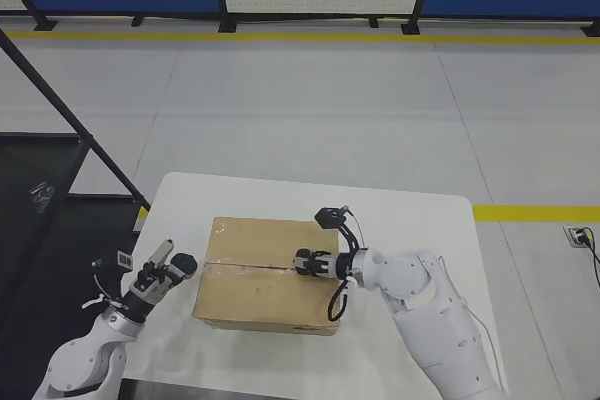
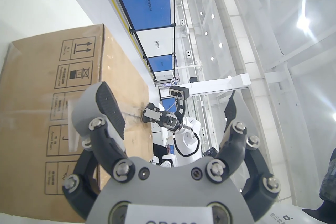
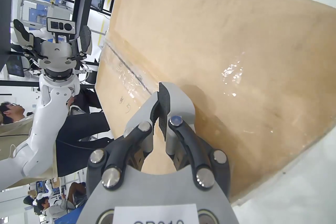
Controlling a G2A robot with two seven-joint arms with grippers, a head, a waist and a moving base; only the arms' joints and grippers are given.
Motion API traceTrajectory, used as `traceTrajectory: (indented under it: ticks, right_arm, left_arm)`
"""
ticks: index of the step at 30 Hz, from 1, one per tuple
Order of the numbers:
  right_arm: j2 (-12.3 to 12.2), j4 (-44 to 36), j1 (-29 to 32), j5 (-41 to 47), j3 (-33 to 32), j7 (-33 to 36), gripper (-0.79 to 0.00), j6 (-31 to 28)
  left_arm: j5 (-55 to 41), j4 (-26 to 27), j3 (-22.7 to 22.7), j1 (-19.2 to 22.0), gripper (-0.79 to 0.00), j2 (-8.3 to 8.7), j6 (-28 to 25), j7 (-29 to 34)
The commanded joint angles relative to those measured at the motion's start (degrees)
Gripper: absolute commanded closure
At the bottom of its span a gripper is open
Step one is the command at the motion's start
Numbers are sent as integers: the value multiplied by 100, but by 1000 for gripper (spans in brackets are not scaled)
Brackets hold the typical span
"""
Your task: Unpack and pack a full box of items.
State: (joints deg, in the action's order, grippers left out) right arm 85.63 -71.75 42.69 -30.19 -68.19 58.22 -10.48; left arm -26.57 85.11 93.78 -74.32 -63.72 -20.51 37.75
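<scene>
Cardboard box (image 1: 265, 275), printed side (image 2: 52, 93) facing left hand (image 2: 168, 100)

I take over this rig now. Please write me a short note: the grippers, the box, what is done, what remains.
Right gripper: shut, holding nothing, tips at the taped seam on top of the box.
Left gripper: open, empty, beside the box's end, apart from it.
Box: closed, on the white table.
Done: nothing unpacked yet.
To do: open the seam, unpack, repack.
</scene>
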Motion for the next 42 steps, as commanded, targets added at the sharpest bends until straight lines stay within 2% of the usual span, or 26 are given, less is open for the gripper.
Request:
traceTrajectory:
  ticks: [1,9,16,22,36,42]
  right_arm:
    - [9,91,-81,77,74,9,0,-7]
    - [117,553,-524,254,588,-161,0,25]
    - [312,1026,-1050,352,1251,-248,0,145]
    - [546,1594,-1512,482,1806,-465,0,238]
    - [1197,2820,-2352,1046,2737,-943,0,-18]
    - [1487,3306,-2612,1193,3020,-1136,0,-199]
  left_arm:
    - [-19,-26,16,-5,-785,2,-12,4]
    - [-108,-95,53,-60,-785,4,-83,19]
    - [-217,-133,144,-144,-785,11,-148,49]
    - [-304,-129,220,-222,-785,17,-184,72]
    - [-477,-221,352,-321,-785,27,-249,135]
    - [-820,-28,415,-372,-785,22,-294,270]
